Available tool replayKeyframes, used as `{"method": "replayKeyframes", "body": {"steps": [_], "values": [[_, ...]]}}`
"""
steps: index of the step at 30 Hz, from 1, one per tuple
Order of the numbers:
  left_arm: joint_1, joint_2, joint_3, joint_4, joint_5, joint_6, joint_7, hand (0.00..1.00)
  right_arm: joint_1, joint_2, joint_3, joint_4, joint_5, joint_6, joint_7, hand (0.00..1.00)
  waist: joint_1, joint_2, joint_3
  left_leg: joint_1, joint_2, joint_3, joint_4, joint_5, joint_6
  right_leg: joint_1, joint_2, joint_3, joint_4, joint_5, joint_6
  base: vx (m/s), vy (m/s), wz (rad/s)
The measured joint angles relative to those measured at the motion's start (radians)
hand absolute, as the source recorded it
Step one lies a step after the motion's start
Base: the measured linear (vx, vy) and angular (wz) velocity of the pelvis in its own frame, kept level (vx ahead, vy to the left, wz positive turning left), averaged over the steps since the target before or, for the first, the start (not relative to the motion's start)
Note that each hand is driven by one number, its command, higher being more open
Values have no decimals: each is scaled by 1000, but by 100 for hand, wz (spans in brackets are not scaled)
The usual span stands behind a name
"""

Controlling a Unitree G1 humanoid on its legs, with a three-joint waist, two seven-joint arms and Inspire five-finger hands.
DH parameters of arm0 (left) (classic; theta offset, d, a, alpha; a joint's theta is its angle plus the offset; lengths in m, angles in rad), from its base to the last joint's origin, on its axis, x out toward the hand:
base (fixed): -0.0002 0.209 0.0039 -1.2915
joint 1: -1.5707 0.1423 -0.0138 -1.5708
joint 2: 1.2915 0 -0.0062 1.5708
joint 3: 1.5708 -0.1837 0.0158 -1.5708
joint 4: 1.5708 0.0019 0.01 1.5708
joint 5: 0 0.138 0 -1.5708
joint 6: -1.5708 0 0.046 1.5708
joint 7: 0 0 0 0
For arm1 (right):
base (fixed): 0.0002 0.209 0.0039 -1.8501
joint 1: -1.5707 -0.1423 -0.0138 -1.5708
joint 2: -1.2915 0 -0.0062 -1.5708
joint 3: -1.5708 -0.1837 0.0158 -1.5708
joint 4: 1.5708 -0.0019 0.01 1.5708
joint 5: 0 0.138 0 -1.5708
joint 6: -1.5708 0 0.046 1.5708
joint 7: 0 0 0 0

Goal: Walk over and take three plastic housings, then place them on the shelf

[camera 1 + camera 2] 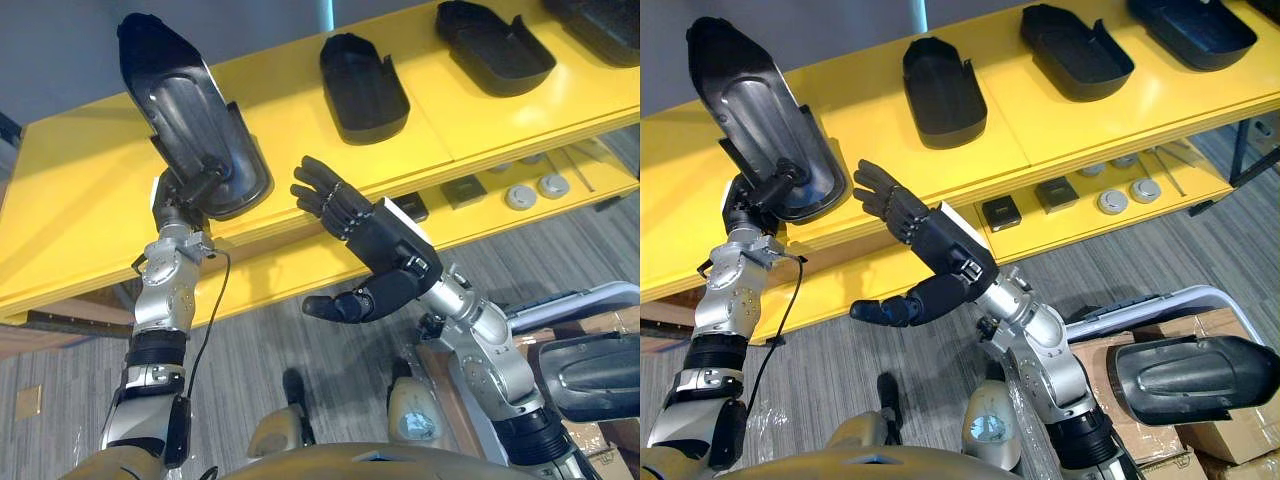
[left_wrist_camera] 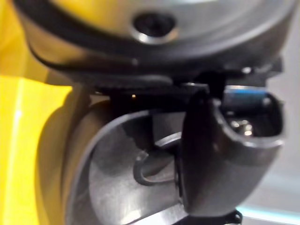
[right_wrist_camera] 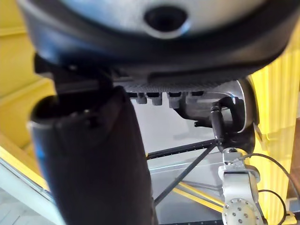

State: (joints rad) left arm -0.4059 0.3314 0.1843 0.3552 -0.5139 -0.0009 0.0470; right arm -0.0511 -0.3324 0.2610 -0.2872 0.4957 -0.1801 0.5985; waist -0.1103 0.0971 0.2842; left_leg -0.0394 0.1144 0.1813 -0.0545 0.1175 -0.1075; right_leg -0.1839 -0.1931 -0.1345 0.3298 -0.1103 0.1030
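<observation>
My left hand [image 1: 188,196] is shut on the lower end of a black plastic housing [image 1: 178,105]. It holds the housing tilted upright, hollow side towards me, over the left part of the yellow shelf [image 1: 80,190]. The left wrist view shows my thumb [image 2: 211,164] curled over the housing's rim [image 2: 117,178]. Three more black housings lie on the shelf top: one in the middle [image 1: 362,88], one further right [image 1: 492,45] and one at the far right corner [image 1: 600,22]. My right hand [image 1: 380,245] hovers open before the shelf's front edge, holding nothing.
Another black housing [image 1: 1190,375] lies on cardboard boxes [image 1: 1215,435] at the lower right. The lower shelf board holds small black square parts [image 1: 1000,212] and grey round discs [image 1: 1112,201]. Grey floor [image 1: 270,330] lies below the shelf.
</observation>
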Motion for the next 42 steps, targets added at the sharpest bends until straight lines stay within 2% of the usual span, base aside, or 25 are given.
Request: {"method": "replayKeyframes", "body": {"steps": [5, 11, 14, 21, 23, 25, 29, 34, 36, 38, 39, 40, 41, 42], "values": [[1, 44, 0, -11, 13, 53, -45, 100, -22, -17, 8, -38, 1, 3, -63, 100, 4, 4, 4, -12, -2, -7, 0, 5, 1, -8, -5, -7, 2, 1, 1, -7, -3, 5], [-23, 62, -1, -12, 60, 89, -36, 100, -22, -17, 8, -86, 3, 25, -66, 100, 1, 10, 15, -10, -4, -3, 1, 5, 1, -8, -8, -4, 4, 1, 1, -3, -1, -1], [-32, 74, -1, -9, 92, 100, -1, 100, -22, -17, 10, -86, 3, 29, -65, 100, -2, 12, 18, -12, -5, 7, 1, 4, 1, -16, -8, 4, 8, 1, 2, -20, -6, -7], [-145, 76, -4, 46, 173, 123, 118, 100, -24, -14, 29, -111, 4, 29, -65, 100, -6, 4, 52, -23, 0, 9, 16, 3, 0, -25, -6, 6, 17, 4, 4, 0, 0, 0], [-174, 76, -8, 53, 200, 137, 191, 100, -25, -13, 35, -111, 4, 29, -70, 100, -9, -2, 57, -23, 0, 10, 15, 3, 0, -25, -4, 7, 11, 7, 8, 0, 0, 0], [-194, 76, -12, 71, 213, 132, 226, 100, -25, -12, 38, -111, 3, 29, -75, 100, -11, -3, 57, -25, 1, 10, 14, 3, 0, -23, -2, 8, 2, 13, 8, 0, 0, 0], [-214, 76, -12, 74, 210, 97, 333, 100, 11, 26, 43, -110, -1, 6, -97, 100, -28, -9, 61, -23, 3, 15, 10, 3, 1, -16, 4, 13, -23, 29, 10, 19, -1, -3], [-201, 76, -2, -34, 206, 11, 343, 100, 107, 64, 23, -94, -26, -66, -109, 100, -29, -12, 60, 27, 1, 19, -10, 0, 1, 39, 7, 14, -58, 36, 13, 40, 2, -5], [-138, 73, 13, -206, 208, -50, 323, 100, 128, 66, 10, -81, -62, -96, -110, 100, -31, -16, 58, 55, 0, 20, -22, -3, 2, 72, 8, 9, -79, 38, 17, 33, 8, -2], [-30, 53, 32, -417, 212, -120, 289, 100, 150, 70, -9, -75, -94, -114, -131, 100, -27, -17, 55, 89, 1, 15, -23, -15, 0, 126, 10, -2, -112, 41, 21, 36, 12, 3], [3, 41, 40, -463, 215, -133, 283, 100, 158, 73, -15, -74, -100, -117, -135, 100, -25, -16, 50, 95, 1, 14, -23, -17, 1, 136, 10, -7, -120, 41, 22, 42, 12, 4], [53, 16, 52, -524, 230, -153, 275, 100, 168, 75, -23, -74, -101, -122, -147, 100, -21, -16, 38, 103, 1, 12, -24, -22, 0, 152, 10, -12, -131, 42, 23, 72, 9, 13], [130, -35, 62, -590, 255, -189, 255, 100, 185, 78, -36, -73, -131, -141, -173, 100, -10, -13, 3, 102, 0, 4, -26, -24, 1, 162, 10, -24, -146, 43, 25, 79, 5, 16], [162, -57, 62, -614, 255, -198, 246, 100, 192, 84, -43, -73, -140, -150, -183, 100, -3, -15, -7, 105, 0, -1, -27, -24, 1, 170, 10, -30, -151, 43, 25, 88, -2, 25]]}}
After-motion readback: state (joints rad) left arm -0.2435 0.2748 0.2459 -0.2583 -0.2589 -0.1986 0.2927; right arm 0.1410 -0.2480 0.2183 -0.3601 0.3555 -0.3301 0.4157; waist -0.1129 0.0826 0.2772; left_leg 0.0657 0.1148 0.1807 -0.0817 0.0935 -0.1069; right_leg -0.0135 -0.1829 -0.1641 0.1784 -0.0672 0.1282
